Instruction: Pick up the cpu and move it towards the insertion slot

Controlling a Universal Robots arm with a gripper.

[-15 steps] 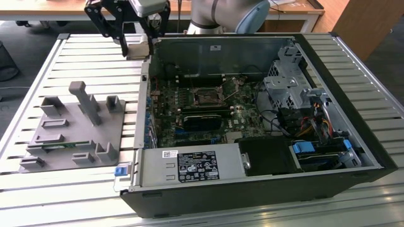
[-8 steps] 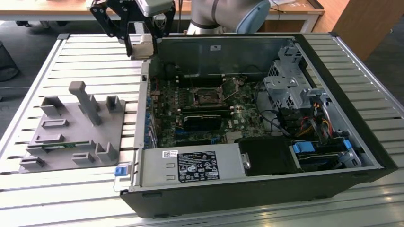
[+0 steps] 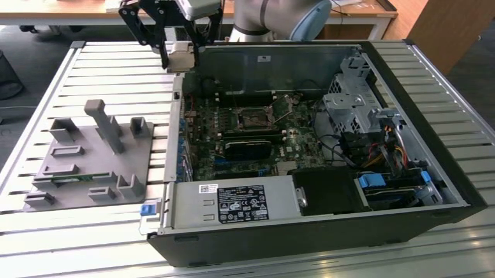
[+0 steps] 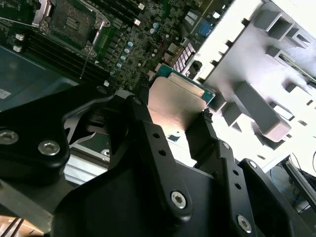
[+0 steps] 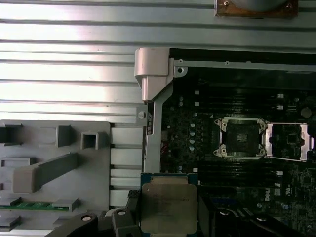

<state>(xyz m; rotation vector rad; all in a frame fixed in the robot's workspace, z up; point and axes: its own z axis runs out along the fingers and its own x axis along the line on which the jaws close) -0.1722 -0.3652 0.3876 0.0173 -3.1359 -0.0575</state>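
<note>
The gripper (image 4: 183,129) has its fingers clamped on the cpu (image 5: 169,207), hanging over the case edge short of the insertion slot (image 5: 242,138), so any tilt could drop it onto the board.

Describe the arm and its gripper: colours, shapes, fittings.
The arm is rounded silver-grey tubing with a pale blue joint cap. The gripper is matte black, built from flat angular linkage plates with rows of small holes, fastened by silver screws. In the second wrist view its fingers are long black bars. A light grey housing sits above the gripper in the exterior view. No markings can be made out.
</note>
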